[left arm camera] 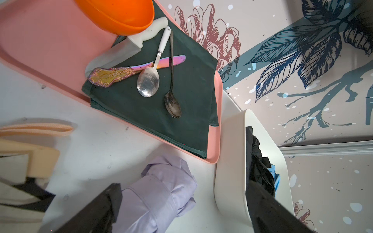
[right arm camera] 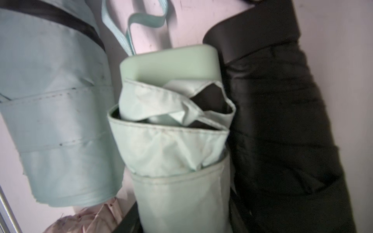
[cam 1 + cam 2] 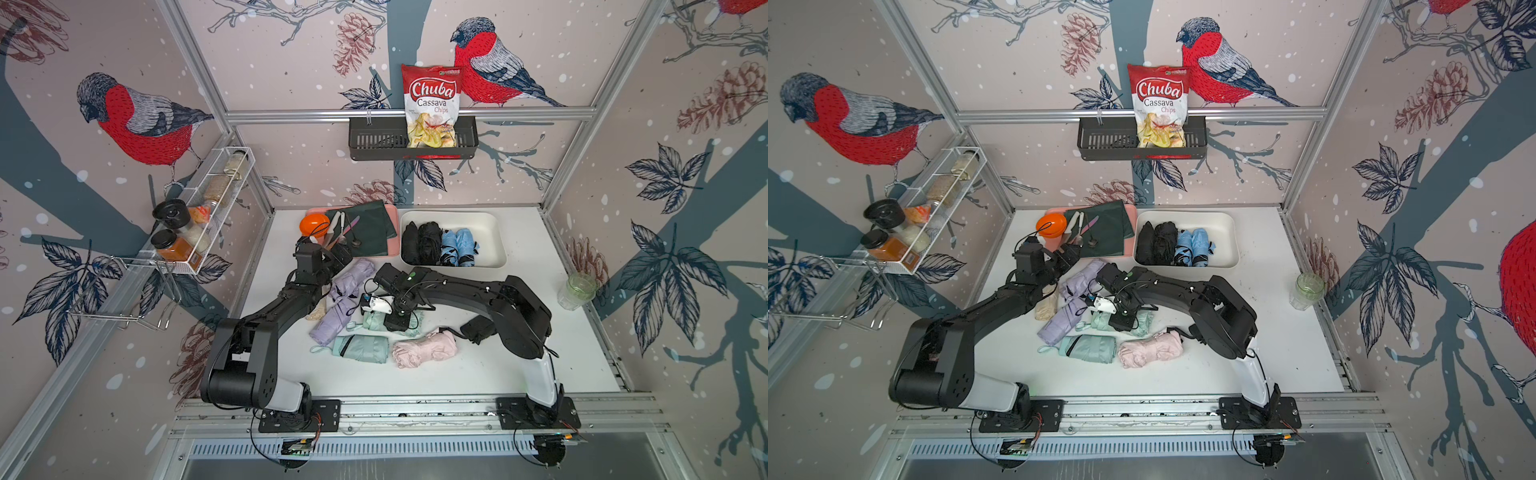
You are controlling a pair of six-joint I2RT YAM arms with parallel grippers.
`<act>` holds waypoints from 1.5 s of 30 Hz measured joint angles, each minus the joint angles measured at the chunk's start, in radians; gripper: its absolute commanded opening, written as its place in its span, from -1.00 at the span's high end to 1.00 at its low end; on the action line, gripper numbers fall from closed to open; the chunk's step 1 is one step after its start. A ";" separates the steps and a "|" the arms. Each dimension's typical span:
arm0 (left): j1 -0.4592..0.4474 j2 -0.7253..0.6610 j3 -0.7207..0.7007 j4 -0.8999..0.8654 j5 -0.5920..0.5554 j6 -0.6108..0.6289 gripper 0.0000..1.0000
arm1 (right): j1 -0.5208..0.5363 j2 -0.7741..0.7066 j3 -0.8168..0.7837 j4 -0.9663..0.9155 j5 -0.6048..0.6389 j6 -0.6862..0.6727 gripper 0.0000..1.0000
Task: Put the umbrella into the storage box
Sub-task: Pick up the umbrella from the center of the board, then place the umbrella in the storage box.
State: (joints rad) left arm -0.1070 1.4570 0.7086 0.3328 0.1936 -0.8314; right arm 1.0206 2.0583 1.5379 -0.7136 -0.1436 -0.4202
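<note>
Item: mint-green umbrella (image 2: 171, 141), folded, lying on the white table (image 3: 478, 374), outside the storage box (image 3: 494, 232) and apart from it. Both top views give only slivers of it under the right gripper (image 3: 398, 322). The right wrist view adds detail: smooth rounded-rectangular plastic handle (image 2: 169, 62), thin stitched fabric, dark lining. Those jaws are closing on it. Storage box: cream plastic, rounded corners, low walls; holds black umbrellas (image 3: 420, 243) and blue umbrellas (image 3: 457, 245). Left gripper (image 1: 183, 189): fingers spread wide, clear only in the left wrist view, a crumpled lilac umbrella (image 1: 161, 191) seen between them.
</note>
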 measured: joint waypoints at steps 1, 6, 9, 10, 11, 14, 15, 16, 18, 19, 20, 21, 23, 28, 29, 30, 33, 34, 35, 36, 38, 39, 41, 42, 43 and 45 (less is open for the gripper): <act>0.000 0.002 0.001 0.001 0.005 0.000 -0.98 | 0.000 -0.004 0.001 0.000 0.005 0.000 0.08; 0.000 0.005 0.005 0.007 0.012 0.000 -0.98 | 0.000 -0.042 0.001 -0.003 0.013 0.004 0.19; 0.000 0.001 0.005 0.015 0.011 0.002 -0.98 | 0.000 -0.068 -0.002 0.000 0.016 0.012 0.25; 0.000 -0.002 0.006 0.018 0.011 0.002 -0.99 | 0.002 -0.080 -0.006 0.003 0.021 0.024 0.27; 0.000 -0.005 0.006 0.021 0.010 0.002 -0.98 | 0.003 -0.094 -0.012 0.005 0.025 0.032 0.28; 0.000 -0.017 0.008 0.021 0.004 0.007 -0.98 | 0.005 -0.164 -0.045 0.013 0.034 0.058 0.29; 0.000 -0.022 0.008 0.021 0.003 0.011 -0.98 | 0.003 -0.196 -0.061 0.024 0.038 0.067 0.29; 0.000 -0.027 0.008 0.021 -0.004 0.013 -0.98 | -0.002 -0.229 -0.077 0.031 0.039 0.086 0.29; 0.000 -0.036 0.008 0.022 -0.011 0.020 -0.98 | -0.019 -0.287 -0.103 0.050 0.042 0.116 0.29; 0.000 -0.041 0.008 0.022 -0.011 0.020 -0.98 | -0.034 -0.317 -0.116 0.063 0.047 0.138 0.28; 0.000 -0.044 0.008 0.022 -0.011 0.020 -0.98 | -0.048 -0.344 -0.127 0.077 0.056 0.158 0.27; 0.000 -0.047 0.008 0.023 -0.011 0.020 -0.98 | -0.068 -0.377 -0.142 0.093 0.068 0.182 0.27; 0.000 -0.050 0.008 0.024 -0.011 0.021 -0.98 | -0.105 -0.428 -0.163 0.116 0.086 0.221 0.27; -0.005 -0.048 0.006 0.032 -0.001 0.027 -0.98 | -0.251 -0.541 -0.207 0.182 0.122 0.348 0.26; -0.008 -0.045 0.007 0.037 0.004 0.029 -0.97 | -0.284 -0.551 -0.209 0.191 0.132 0.373 0.27; -0.016 -0.038 0.010 0.042 0.014 0.034 -0.98 | -0.329 -0.560 -0.210 0.206 0.145 0.404 0.27; -0.055 -0.005 0.040 0.046 0.035 0.056 -0.98 | -0.462 -0.567 -0.213 0.245 0.180 0.483 0.25; -0.075 0.014 0.059 0.047 0.042 0.064 -0.98 | -0.498 -0.567 -0.216 0.258 0.198 0.505 0.25; -0.093 0.032 0.078 0.048 0.048 0.074 -0.98 | -0.531 -0.565 -0.218 0.265 0.205 0.521 0.24; -0.116 0.055 0.103 0.048 0.064 0.080 -0.98 | -0.563 -0.558 -0.219 0.272 0.212 0.535 0.24; -0.155 0.103 0.148 0.051 0.090 0.097 -0.97 | -0.615 -0.533 -0.215 0.294 0.209 0.557 0.25; -0.172 0.129 0.170 0.051 0.108 0.101 -0.98 | -0.642 -0.512 -0.206 0.298 0.206 0.563 0.25; -0.199 0.175 0.206 0.051 0.140 0.106 -0.98 | -0.689 -0.468 -0.180 0.292 0.200 0.579 0.25; -0.211 0.198 0.225 0.050 0.151 0.107 -0.97 | -0.710 -0.443 -0.163 0.292 0.201 0.579 0.25; -0.222 0.219 0.243 0.050 0.164 0.108 -0.98 | -0.732 -0.415 -0.143 0.292 0.204 0.581 0.25; -0.238 0.249 0.268 0.051 0.184 0.114 -0.98 | -0.761 -0.367 -0.114 0.292 0.204 0.582 0.25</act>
State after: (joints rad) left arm -0.3454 1.7061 0.9764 0.3843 0.3779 -0.7174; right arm 0.2596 1.6917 1.4242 -0.4213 0.0605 0.1616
